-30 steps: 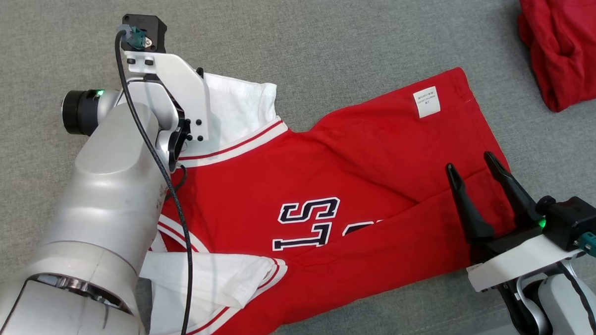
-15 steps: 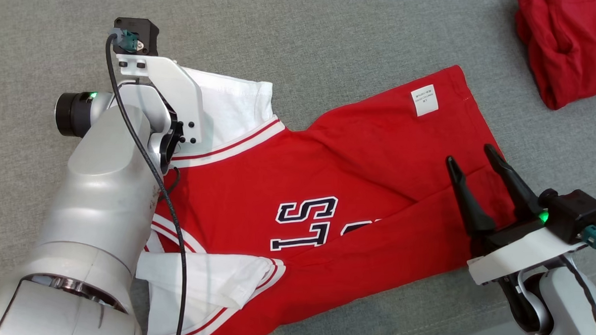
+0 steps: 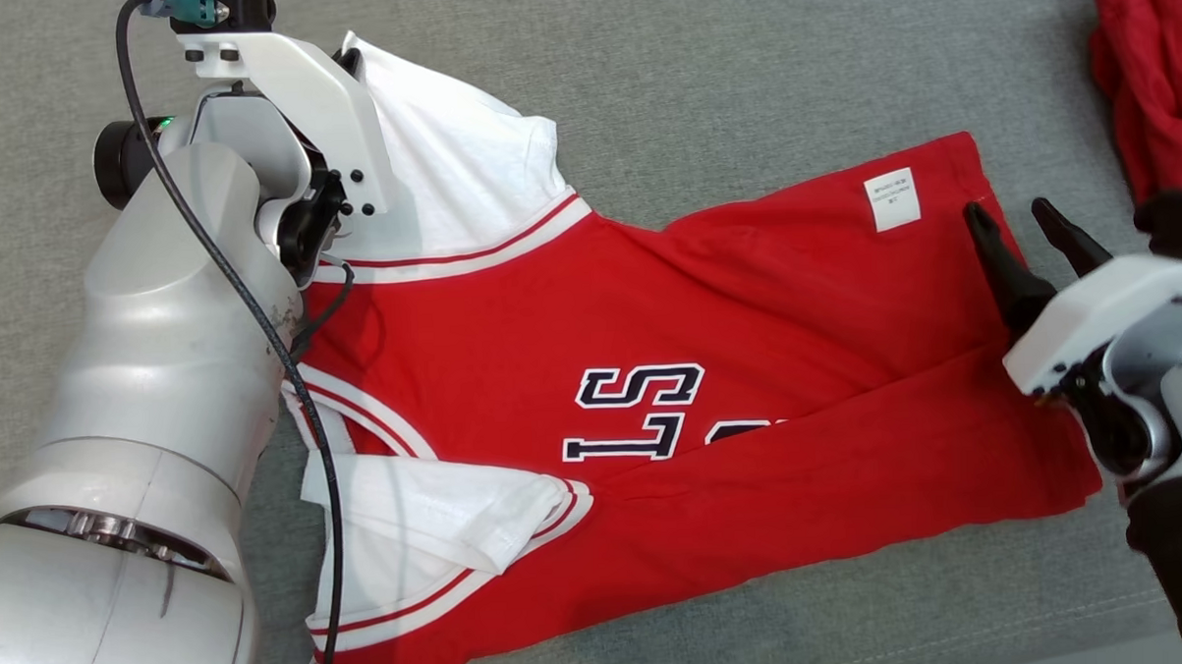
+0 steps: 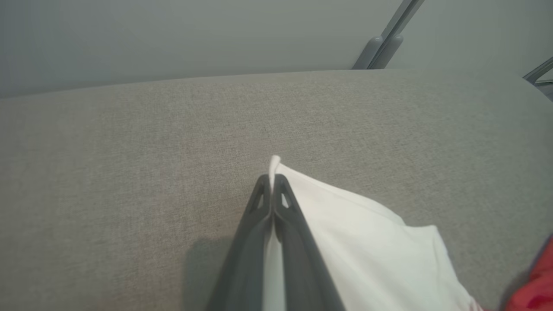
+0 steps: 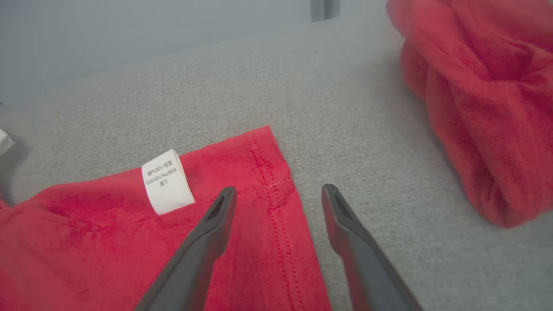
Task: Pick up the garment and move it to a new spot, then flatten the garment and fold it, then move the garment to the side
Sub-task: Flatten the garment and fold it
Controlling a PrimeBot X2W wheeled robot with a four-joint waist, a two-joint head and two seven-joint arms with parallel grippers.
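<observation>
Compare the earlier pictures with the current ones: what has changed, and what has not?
The left gripper shut on the white sleeve and drew it outward. The right gripper, still open, moved to the jersey hem corner by the label. The red pile stayed put.

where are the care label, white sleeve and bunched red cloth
care label point(image 5: 167, 183): right wrist view, tag's middle
white sleeve point(image 4: 367, 250): left wrist view, its flat middle
bunched red cloth point(image 5: 484, 99): right wrist view, its central fold
</observation>
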